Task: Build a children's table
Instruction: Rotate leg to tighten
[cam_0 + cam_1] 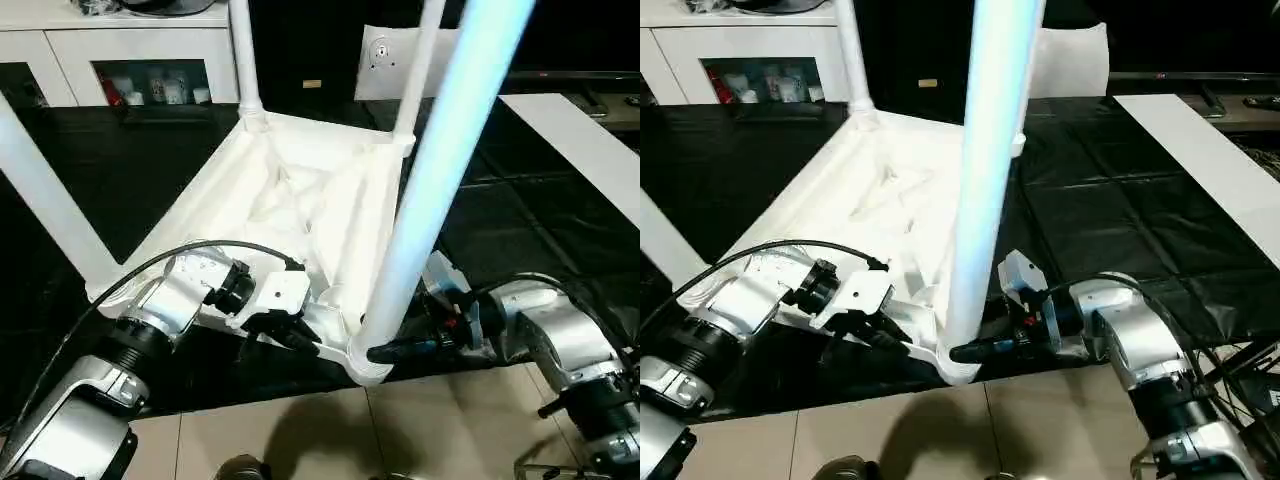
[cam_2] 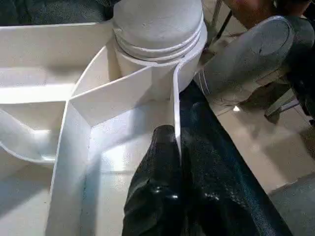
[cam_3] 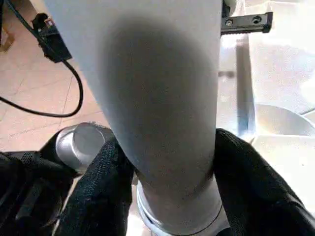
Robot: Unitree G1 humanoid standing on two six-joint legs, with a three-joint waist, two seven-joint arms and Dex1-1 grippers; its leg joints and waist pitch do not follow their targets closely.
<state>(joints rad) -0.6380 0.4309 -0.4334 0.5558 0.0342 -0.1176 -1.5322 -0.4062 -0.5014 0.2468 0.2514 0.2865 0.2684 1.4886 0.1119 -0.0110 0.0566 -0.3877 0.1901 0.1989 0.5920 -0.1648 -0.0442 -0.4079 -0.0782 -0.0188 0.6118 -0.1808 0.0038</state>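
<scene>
Right pincer [image 3: 165, 196] straddles leg [image 3: 147, 98]; left pincer [image 2: 179, 162] pinches tabletop [image 2: 123, 93] rim.

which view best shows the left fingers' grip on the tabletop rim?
Left wrist view: the left gripper pinches the tabletop rim wall, one finger each side, just below the corner socket. Both eye views show that gripper at the near edge, contact hidden. The right wrist view shows the leg.

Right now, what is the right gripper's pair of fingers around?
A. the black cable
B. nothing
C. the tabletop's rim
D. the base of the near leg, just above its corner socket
D: the right gripper has one black finger on each side of the near leg, just above its corner socket.
</scene>
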